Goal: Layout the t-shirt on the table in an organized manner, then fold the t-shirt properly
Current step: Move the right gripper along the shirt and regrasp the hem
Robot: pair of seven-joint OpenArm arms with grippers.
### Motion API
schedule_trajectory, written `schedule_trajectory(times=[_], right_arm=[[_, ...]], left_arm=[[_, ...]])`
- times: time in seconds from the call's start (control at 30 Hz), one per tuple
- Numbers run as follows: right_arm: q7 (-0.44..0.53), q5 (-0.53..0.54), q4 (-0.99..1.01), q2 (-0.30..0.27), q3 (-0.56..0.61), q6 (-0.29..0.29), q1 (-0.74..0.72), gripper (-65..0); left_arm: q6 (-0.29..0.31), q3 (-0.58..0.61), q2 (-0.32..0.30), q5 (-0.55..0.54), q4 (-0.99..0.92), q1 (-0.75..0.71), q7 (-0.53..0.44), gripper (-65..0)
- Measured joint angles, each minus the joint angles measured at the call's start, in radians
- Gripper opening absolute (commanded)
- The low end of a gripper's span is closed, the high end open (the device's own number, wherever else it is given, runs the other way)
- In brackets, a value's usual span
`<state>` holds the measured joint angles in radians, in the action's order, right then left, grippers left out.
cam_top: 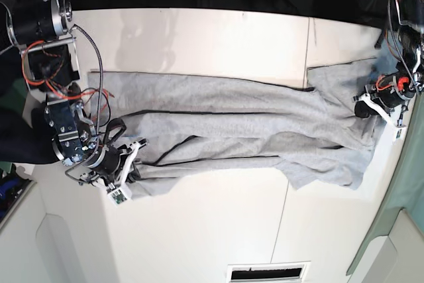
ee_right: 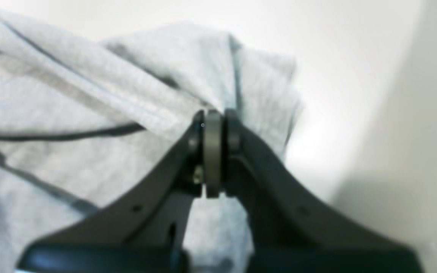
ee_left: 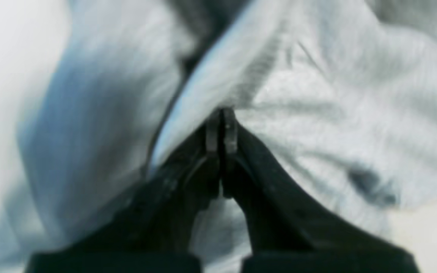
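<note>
Pinching a fold of grey cloth, the left gripper (ee_left: 221, 113) had its jaws closed on the t-shirt (ee_left: 317, 94). The right gripper (ee_right: 212, 115) likewise had its jaws clamped on a bunched edge of the t-shirt (ee_right: 89, 94). Farther out, in the base view, the t-shirt (cam_top: 245, 134) lay stretched long and rumpled across the white tabletop (cam_top: 199, 38), each gripper at one end.

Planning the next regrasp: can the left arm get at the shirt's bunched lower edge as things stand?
Probably not yet: the left pincer is shut on the t-shirt at its own end, so it would have to let go first; nothing else blocks the way.
</note>
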<state>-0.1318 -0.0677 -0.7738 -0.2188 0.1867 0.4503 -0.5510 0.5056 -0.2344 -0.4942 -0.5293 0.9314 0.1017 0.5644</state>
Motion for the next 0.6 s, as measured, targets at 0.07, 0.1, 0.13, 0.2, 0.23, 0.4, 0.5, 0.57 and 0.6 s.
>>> schedule_trajectory(times=[0.07, 0.1, 0.13, 0.2, 0.23, 0.4, 0.5, 0.57, 0.6], right_arm=[[-0.005, 0.028, 0.0, -0.012, -0.004, 0.031, 0.005, -65.0], [-0.006, 0.041, 0.0, -0.018, -0.004, 0.054, 0.009, -65.0], [-0.013, 0.062, 0.0, -0.024, -0.004, 0.067, 0.011, -65.0], [-0.027, 0.089, -0.001, -0.031, -0.004, 0.08, 0.026, -65.0], [-0.029, 0.109, -0.002, -0.033, -0.005, 0.08, 0.036, -65.0], [-0.035, 0.153, -0.035, -0.031, -0.005, 0.094, 0.103, -65.0], [-0.097, 0.181, -0.122, -0.033, -0.005, 0.096, 0.154, -65.0], [-0.151, 0.254, -0.206, -0.034, -0.005, 0.096, 0.201, -65.0], [-0.177, 0.299, -0.252, -0.033, -0.005, 0.097, 0.229, -65.0]], left_arm=[[-0.002, 0.0, 0.0, 0.018, -0.087, 0.079, -0.01, -65.0], [0.0, 0.0, 0.001, 0.031, -0.124, 0.11, -0.019, -65.0], [0.0, -0.001, 0.001, 0.047, -0.154, 0.136, -0.024, -65.0], [-0.002, 0.0, 0.001, 0.091, -0.197, 0.19, -0.023, -65.0], [-0.008, 0.0, 0.001, 0.112, -0.214, 0.219, -0.017, -65.0], [-0.186, 0.005, 0.009, 0.215, -0.234, 0.314, 0.01, -65.0], [-0.191, 0.004, 0.005, 0.23, -0.234, 0.356, 0.013, -65.0], [-0.222, 0.007, 0.008, 0.226, -0.234, 0.39, 0.011, -65.0], [-0.237, 0.013, 0.008, 0.225, -0.233, 0.405, 0.011, -65.0]])
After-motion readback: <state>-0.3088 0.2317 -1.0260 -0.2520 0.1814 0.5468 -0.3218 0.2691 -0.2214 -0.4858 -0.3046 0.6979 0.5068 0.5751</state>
